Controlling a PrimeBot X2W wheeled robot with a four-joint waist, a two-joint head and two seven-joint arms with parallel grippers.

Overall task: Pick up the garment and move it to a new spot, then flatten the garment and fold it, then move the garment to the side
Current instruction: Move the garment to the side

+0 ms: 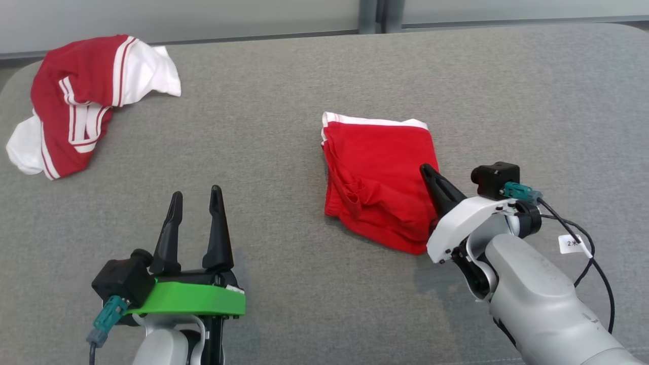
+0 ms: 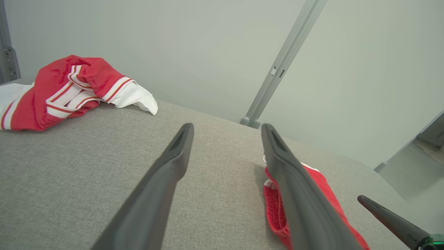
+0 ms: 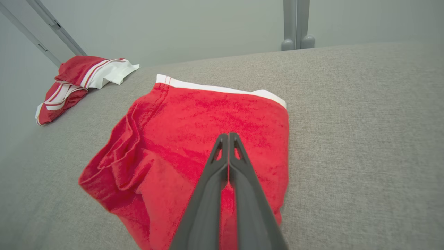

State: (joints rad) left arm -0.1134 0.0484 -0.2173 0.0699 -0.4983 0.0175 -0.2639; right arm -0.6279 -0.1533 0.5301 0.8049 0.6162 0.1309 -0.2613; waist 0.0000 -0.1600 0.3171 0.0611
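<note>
At the far left of the grey worktop (image 1: 284, 152), near its back edge, a crumpled red-and-white garment (image 1: 86, 96) lies in a heap; to its right and nearer the robot, the left gripper (image 1: 196, 191) hovers over bare grey surface with its jaws released, spread wide and holding nothing, fingers pointing toward the back; right of centre lies the folded red garment (image 1: 377, 182), a roughly square packet with a white band along its far edge and loose creases bunched down its left side, well apart from the crumpled one; at the packet's right edge the right gripper (image 3: 228, 135) reaches in from the lower right, its jaws clenched tight against each other, tips over the red cloth; no cloth shows between them in the right wrist view, and whether the tips touch the garment I cannot tell.
</note>
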